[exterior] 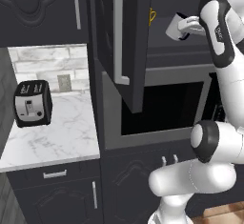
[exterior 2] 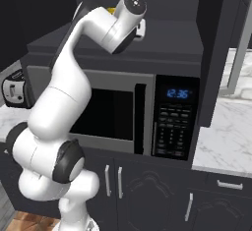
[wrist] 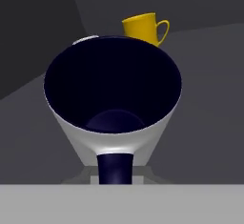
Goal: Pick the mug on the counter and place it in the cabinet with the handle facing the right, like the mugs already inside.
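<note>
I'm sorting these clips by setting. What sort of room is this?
A kitchen, rendered rather than real: a built-in microwave with a lit clock, a toaster on a marble counter, and dark cabinets around them.

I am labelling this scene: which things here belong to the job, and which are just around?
Job:
- mug, held in the shut pincer
- cabinet, door open
- yellow mug inside

Just around:
- toaster
- counter
- microwave
</note>
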Tool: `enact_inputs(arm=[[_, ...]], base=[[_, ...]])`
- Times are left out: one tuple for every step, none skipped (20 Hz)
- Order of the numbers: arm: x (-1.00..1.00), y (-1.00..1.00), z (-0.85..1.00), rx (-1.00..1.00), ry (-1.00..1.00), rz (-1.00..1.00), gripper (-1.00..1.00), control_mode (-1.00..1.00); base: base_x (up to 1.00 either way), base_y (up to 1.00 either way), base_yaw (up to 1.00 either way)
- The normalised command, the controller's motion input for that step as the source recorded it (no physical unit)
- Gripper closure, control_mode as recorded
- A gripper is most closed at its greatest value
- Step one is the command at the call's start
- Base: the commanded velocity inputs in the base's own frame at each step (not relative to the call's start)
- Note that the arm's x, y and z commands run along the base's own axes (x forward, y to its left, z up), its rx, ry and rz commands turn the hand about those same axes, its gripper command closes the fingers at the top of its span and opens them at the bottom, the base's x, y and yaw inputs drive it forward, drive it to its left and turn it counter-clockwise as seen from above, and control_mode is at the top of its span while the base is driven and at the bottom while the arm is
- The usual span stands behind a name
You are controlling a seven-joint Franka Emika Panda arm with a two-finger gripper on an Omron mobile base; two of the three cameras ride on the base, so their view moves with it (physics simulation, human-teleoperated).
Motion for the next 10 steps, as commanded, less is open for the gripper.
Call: enact_inputs(arm=[[0.32,-0.07,-0.05,-0.12,0.0,0.09,1.0,-1.0],[0.33,-0.09,-0.04,-0.11,0.0,0.09,1.0,-1.0],[0.32,-0.11,-0.04,-0.13,0.0,0.09,1.0,-1.0],[0.39,-0.15,-0.04,-0.12,0.0,0.09,1.0,-1.0],[0.44,-0.2,-0.06,-0.11,0.0,0.11,1.0,-1.0],[0.46,-0.19,-0.09,-0.11,0.0,0.12,1.0,-1.0],[0.44,-0.19,-0.09,-0.09,0.0,0.13,1.0,-1.0],[0.44,-0.19,-0.11,-0.07,0.0,0.13,1.0,-1.0],[0.41,-0.17,-0.11,-0.09,0.0,0.13,1.0,-1.0],[0.37,-0.16,-0.1,-0.09,0.0,0.12,1.0,-1.0]], base=[[0.0,0.0,0.0],[0.0,0.0,0.0],[0.0,0.0,0.0],[0.0,0.0,0.0],[0.0,0.0,0.0],[0.0,0.0,0.0],[0.0,0.0,0.0],[0.0,0.0,0.0],[0.0,0.0,0.0],[0.0,0.0,0.0]])
